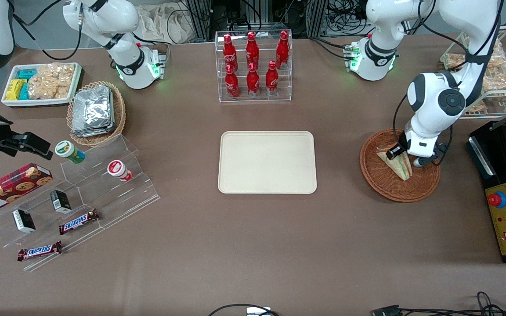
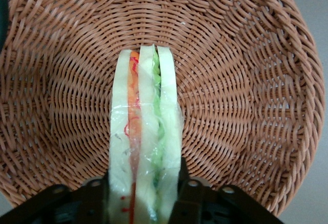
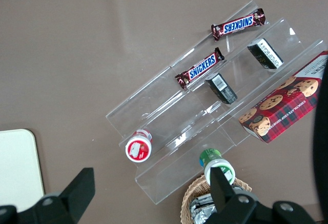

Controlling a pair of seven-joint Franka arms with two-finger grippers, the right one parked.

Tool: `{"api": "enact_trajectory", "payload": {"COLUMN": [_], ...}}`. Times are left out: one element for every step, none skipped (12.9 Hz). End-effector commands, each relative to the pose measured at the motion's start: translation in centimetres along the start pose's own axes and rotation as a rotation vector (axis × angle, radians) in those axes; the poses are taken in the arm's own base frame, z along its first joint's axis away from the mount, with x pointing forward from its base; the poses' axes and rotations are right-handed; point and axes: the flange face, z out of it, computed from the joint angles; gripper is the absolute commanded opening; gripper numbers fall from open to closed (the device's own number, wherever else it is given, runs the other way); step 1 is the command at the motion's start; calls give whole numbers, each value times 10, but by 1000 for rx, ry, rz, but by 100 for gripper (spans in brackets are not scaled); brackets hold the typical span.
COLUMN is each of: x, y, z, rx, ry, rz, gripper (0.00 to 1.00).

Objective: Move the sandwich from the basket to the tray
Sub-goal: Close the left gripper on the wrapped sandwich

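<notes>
A: Nearest item on the counter (image 1: pixel 253 254)?
B: Tray (image 1: pixel 267 162), mid-counter, bare, flat.
A: The sandwich (image 2: pixel 146 131)?
B: In the round basket (image 1: pixel 384 184), toward the working arm's end, level with the tray. Wedge on edge, filling layers facing up, clear wrap over them.
A: Tool (image 2: pixel 144 196)?
B: Down in the basket, a finger (image 2: pixel 187 193) pressed on each bread face. Closed around the sandwich, which touches the weave.
A: Farther off?
B: Rack of red bottles (image 1: pixel 253 66).
</notes>
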Motion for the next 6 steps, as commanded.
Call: {"api": "enact_trajectory", "payload": {"x": [0, 4, 7, 11, 18, 26], "y": [5, 6, 7, 9, 13, 17], "z": [-15, -25, -37, -50, -68, -86], "rx": [6, 6, 4, 8, 18, 34], "ry": [15, 25, 39, 44, 38, 14], "rz": [29, 44, 78, 123, 161, 202], "gripper": [0, 0, 0, 0, 0, 0]}}
